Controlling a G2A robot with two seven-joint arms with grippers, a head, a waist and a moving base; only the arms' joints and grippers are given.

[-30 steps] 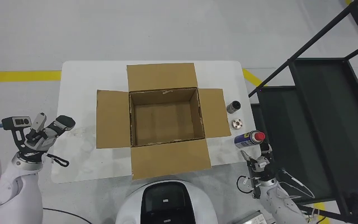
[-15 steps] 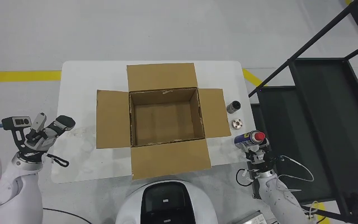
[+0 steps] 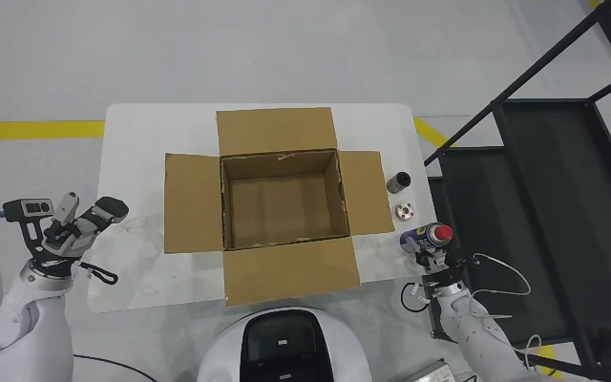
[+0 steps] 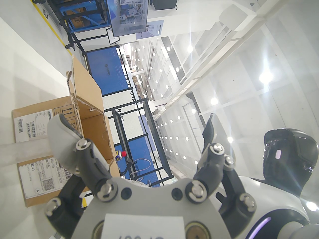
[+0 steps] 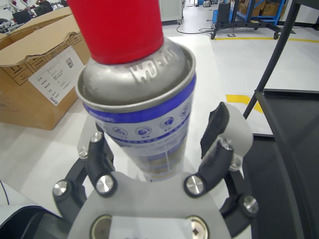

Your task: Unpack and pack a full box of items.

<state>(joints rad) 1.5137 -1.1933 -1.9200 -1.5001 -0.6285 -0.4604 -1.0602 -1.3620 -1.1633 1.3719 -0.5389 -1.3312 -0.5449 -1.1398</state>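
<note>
Box is our ref pt: open-topped cardboard, four flaps folded out flat, bare floor showing, sitting mid white table. Far out at its 9 o'clock, past the table's edge, we see the left gripper w/ fingers spread wide and nothing btwn them; its wrist cam faces the box's labelled side. At the box's 3 o'clock, just beyond the rt flap, stands a small dark metal cylinder. At that one's 6 o'clock, near but apart, lies a round metal disc. At the disc's 5 o'clock, close to the table's edge, stands the spray can, blue-and-white body w/ red cap. Right gripper sits at the can's 5 o'clock, closing, fingers straddling the can body. On its wrist cam we see a gap btwn the one visible pad and the can; the other finger is partly hidden behind the can.
</note>
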